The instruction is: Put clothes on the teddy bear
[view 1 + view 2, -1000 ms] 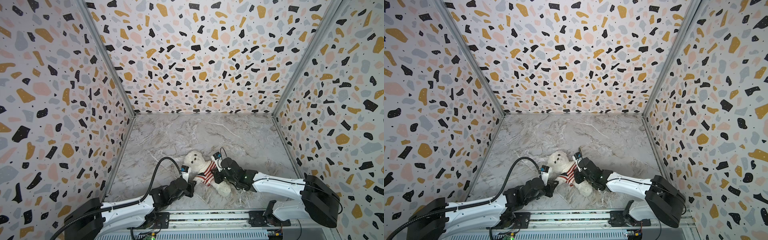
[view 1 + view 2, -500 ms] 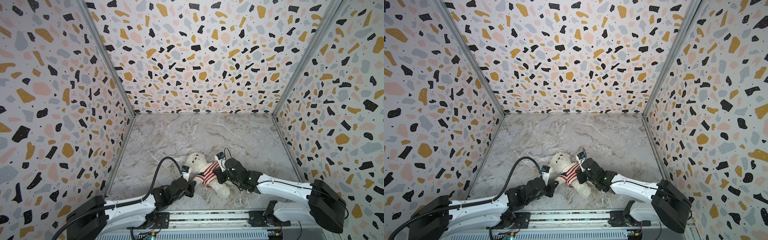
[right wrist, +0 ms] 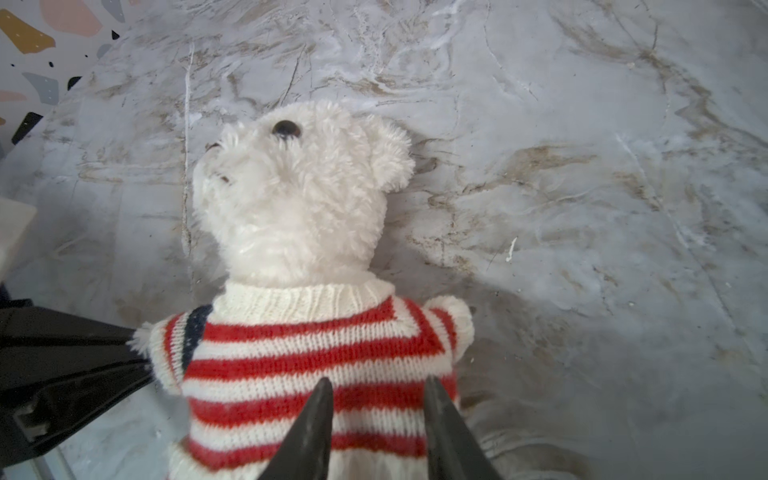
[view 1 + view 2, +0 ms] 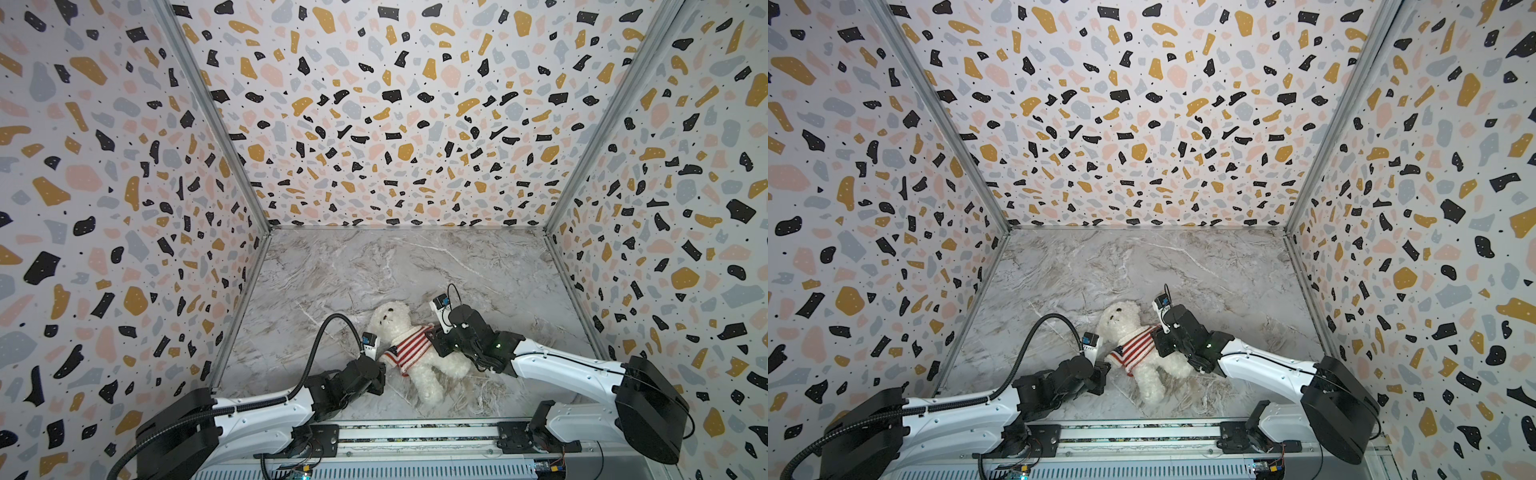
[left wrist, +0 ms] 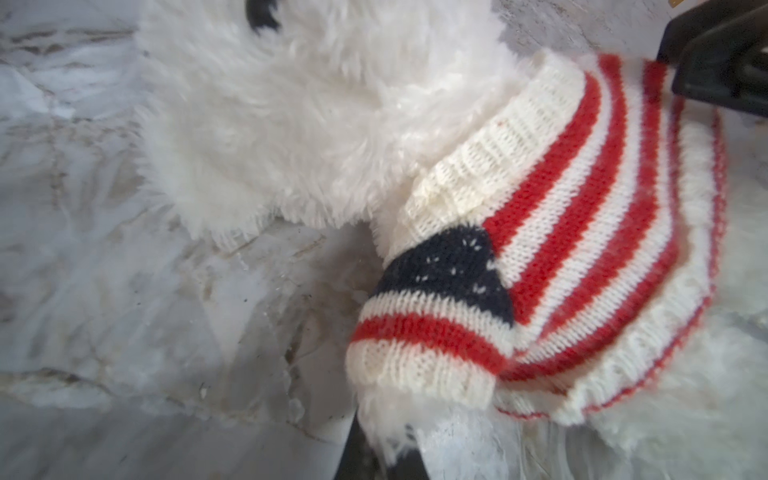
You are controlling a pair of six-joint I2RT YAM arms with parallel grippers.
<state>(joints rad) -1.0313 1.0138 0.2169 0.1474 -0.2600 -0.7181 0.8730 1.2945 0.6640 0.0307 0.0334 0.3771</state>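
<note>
Left gripper (image 5: 382,457): clamped together on the fur of the teddy bear's (image 4: 424,376) sleeved arm.
Teddy bear: on its back near the bench's front edge, head pointing away.
Striped sweater (image 3: 299,365): on the bear's torso.
Right gripper (image 3: 378,384): jaws apart, tips over the sweater's lower part.
Bench (image 4: 415,266): grey marble pattern.
</note>
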